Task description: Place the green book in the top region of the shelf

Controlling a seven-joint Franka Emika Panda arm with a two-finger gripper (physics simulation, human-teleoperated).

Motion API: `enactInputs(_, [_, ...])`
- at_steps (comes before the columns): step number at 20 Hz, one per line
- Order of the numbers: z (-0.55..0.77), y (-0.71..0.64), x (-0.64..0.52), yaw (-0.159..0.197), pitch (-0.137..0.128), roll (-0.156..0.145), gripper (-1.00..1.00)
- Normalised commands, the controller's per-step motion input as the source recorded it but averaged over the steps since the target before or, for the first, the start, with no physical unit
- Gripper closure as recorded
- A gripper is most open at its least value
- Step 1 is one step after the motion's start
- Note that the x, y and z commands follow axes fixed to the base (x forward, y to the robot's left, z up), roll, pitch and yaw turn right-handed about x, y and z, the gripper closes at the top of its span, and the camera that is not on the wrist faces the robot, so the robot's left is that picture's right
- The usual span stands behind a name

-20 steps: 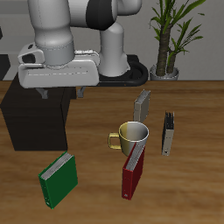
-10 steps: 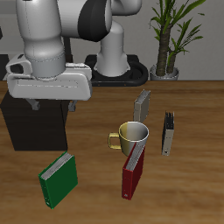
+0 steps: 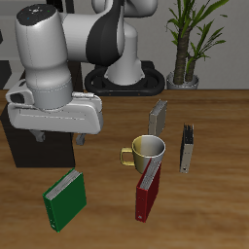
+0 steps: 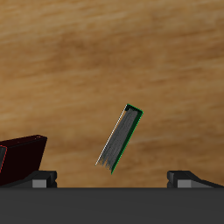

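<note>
The green book stands tilted on the wooden table near its front edge, white page edges facing up. In the wrist view the green book appears edge-on between the fingertips' span, well below them. My gripper hangs open and empty above the table, slightly farther back than the book and in front of the shelf. The shelf is a black-brown box mostly covered by the arm. My gripper holds nothing there.
A dark red book leans beside a yellow-rimmed mug. Two thin grey books stand behind and beside the mug. A potted plant is at the back.
The arm has swung forward and lowered, carrying the open gripper from over the shelf to just behind the green book. No object has moved.
</note>
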Motion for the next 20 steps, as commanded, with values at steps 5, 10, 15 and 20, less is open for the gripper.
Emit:
enactInputs(5, [-0.28, -0.06, 0.15, -0.032, 0.004, 0.02, -1.0])
enactInputs(10, [-0.26, -0.11, 0.08, -0.045, -0.006, -0.029, -1.0])
enactInputs(15, [-0.29, -0.04, 0.05, -0.03, 0.023, -0.014, -1.0])
enactInputs(20, [-0.39, 0.04, 0.09, -0.038, 0.03, -0.006, -1.0])
